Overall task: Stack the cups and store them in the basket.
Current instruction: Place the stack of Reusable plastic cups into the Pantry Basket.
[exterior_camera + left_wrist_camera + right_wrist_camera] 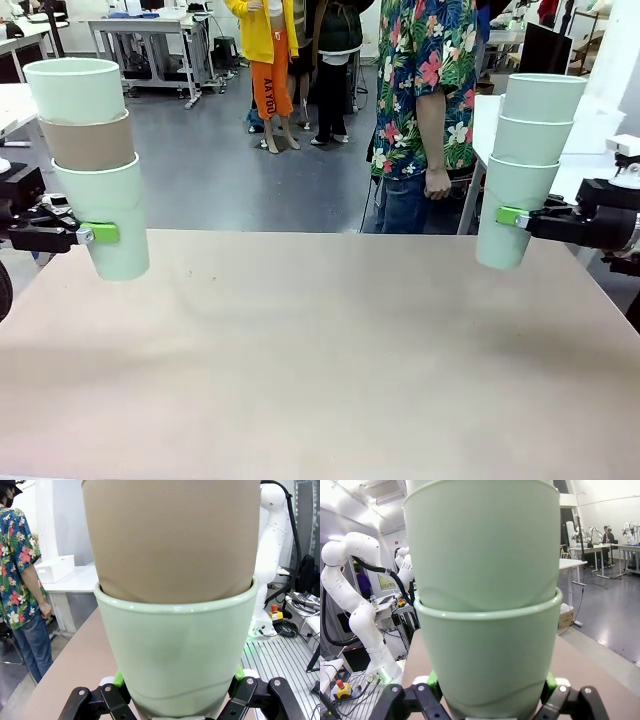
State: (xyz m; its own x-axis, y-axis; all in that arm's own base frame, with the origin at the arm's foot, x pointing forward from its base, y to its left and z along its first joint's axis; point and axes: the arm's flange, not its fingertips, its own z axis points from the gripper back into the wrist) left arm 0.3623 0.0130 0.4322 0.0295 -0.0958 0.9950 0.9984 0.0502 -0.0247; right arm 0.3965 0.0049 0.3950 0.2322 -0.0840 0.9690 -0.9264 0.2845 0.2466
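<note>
Closest to the lens, your left end effector is clamped on the bottom cup of a mint-tan-mint stack; your right end effector grips a three-mint stack, both held above the surface. Upper cups look loosely nested, so tilting could topple them

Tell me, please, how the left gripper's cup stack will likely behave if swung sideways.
Probably top-heavy: the left gripper clamps the bottom cup low, under the brown cup and top cup, so it may sway. Walls look stiff, unlikely to crush. Those two merely nest and might slide out if tilted.
</note>
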